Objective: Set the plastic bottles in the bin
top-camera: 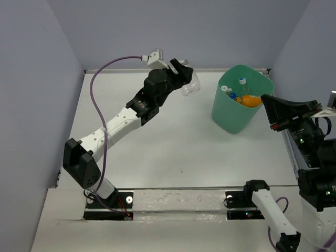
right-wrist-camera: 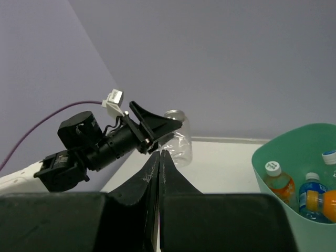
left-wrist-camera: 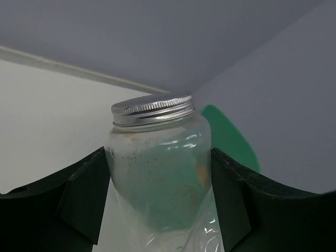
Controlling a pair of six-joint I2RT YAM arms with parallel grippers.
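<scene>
Currently the left gripper (top-camera: 184,77) is clamping a clear silver-capped bottle (top-camera: 191,88) aloft, left of the mint-green bin (top-camera: 226,113); releasing here risks dropping it short. The right gripper (right-wrist-camera: 159,173) is idling, closed tight and empty.

- Cut off at the bottom edge of the left wrist view: base of the clear bottle (left-wrist-camera: 157,184); both flanks covered by the dark fingers (left-wrist-camera: 73,205) of the left gripper (left-wrist-camera: 160,157).
- Behind it, only a blurred green sliver of the bin (left-wrist-camera: 233,139); the rest hidden or smeared through the plastic.
- From the top view, bottles in the bin (top-camera: 245,98) mostly sunk below the rim; number impossible to tell.
- Right arm (top-camera: 315,157) cropped by that view's right edge.
- In the right wrist view, bin cropped at right and bottom edges; orange bottle (right-wrist-camera: 329,205) cut by the right edge; lower halves of all bottles hidden behind the wall; labels too small to read.
- Table there largely blocked by the right gripper (right-wrist-camera: 159,157).
</scene>
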